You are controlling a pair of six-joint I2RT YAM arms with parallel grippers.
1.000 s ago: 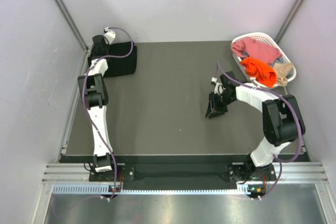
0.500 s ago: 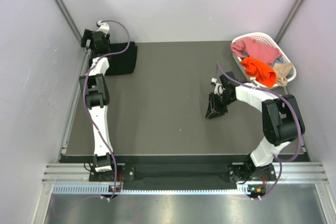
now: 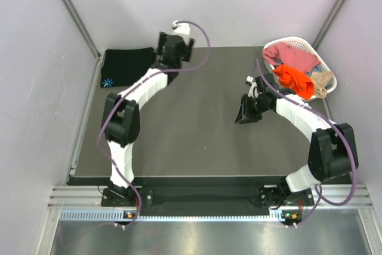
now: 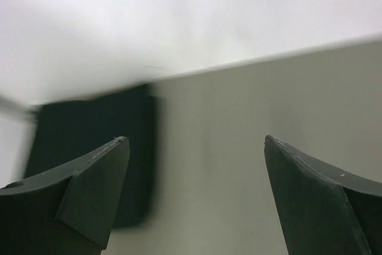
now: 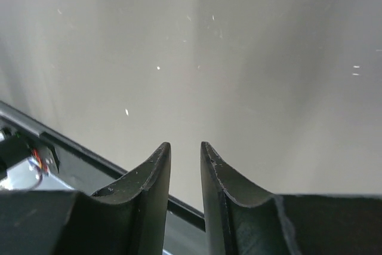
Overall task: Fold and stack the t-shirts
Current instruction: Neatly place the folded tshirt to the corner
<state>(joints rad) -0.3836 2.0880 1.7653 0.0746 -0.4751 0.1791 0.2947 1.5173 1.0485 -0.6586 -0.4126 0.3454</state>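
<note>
At least 4 t-shirts [image 3: 293,78] lie heaped in the white basket [image 3: 290,40].

The dark grey surface [image 3: 197,141] is lying flat and matte, stretching away from the arms' bases. At about ten o'clock from its centre, a folded black t-shirt [image 3: 128,65] is resting flat in the far left corner, with its small light-blue starburst mark [image 3: 107,82] facing up near the left edge. At about two o'clock, a white slatted basket [image 3: 298,42] is sitting in the far right corner, close to the right edge.
</note>
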